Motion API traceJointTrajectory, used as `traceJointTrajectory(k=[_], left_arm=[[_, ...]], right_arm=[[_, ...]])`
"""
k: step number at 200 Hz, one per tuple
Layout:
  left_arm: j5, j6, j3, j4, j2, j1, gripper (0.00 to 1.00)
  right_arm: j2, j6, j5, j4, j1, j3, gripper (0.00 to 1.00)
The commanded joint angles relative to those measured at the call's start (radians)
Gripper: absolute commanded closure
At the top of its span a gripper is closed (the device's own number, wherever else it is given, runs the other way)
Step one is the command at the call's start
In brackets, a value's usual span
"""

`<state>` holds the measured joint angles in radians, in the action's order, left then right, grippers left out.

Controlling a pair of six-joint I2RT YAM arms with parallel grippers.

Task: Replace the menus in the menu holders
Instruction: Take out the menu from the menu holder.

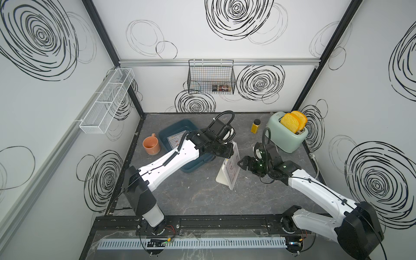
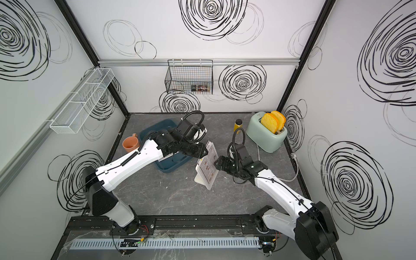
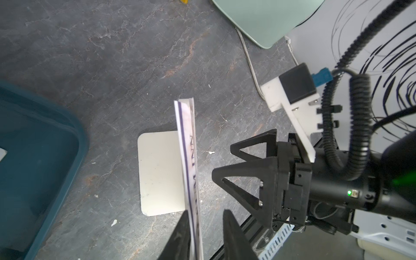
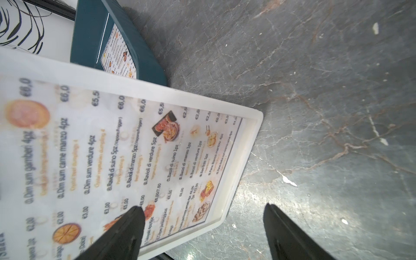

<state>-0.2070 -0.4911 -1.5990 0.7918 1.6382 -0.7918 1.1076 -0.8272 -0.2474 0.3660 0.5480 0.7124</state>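
A second menu lies in the teal tray, back-left on the worktop. At centre, the left gripper, jaws slightly parted, straddles the menu poking from the menu holder, apparently to pull it. The right gripper, wide open and empty, seems poised to steady the holder's front.

Your surface: grey marble | back left: dark teal tray, orange mug just beside it | back right: mint toaster holding two toast slices, black-capped yellow bottle near it | your walls: black wire basket, white mesh basket
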Motion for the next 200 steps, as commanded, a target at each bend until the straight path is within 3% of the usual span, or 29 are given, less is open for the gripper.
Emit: traceJointTrajectory(k=[1,43,80,109,129,156,179,200], left_arm=[[0.006,0.002,-0.008,-0.005,0.006,-0.005,0.82],[0.021,0.018,-0.028,0.014,0.016,-0.006,1.0],[0.08,0.058,-0.154,0.092,0.022,-0.014,1.0],[0.122,0.11,-0.297,0.17,0.006,-0.027,1.0],[0.102,0.138,-0.378,0.198,-0.017,-0.029,1.0],[0.035,0.194,-0.45,0.212,-0.05,-0.03,1.0],[-0.042,0.241,-0.468,0.175,-0.098,-0.035,1.0],[-0.094,0.32,-0.448,0.116,-0.157,-0.079,1.0]], right_arm=[[-0.024,-0.003,0.02,0.035,0.001,-0.001,0.13],[-0.051,-0.004,0.03,0.059,-0.003,0.002,0.13],[-0.106,0.034,0.054,0.128,-0.034,0.04,0.13],[-0.183,0.174,0.186,0.206,-0.055,0.114,0.12],[-0.252,0.286,0.234,0.234,-0.124,0.179,0.1],[-0.285,0.517,0.113,0.241,-0.301,0.302,0.06],[-0.246,0.749,-0.093,0.272,-0.419,0.447,0.03],[-0.221,0.889,-0.164,0.304,-0.347,0.559,0.02]])
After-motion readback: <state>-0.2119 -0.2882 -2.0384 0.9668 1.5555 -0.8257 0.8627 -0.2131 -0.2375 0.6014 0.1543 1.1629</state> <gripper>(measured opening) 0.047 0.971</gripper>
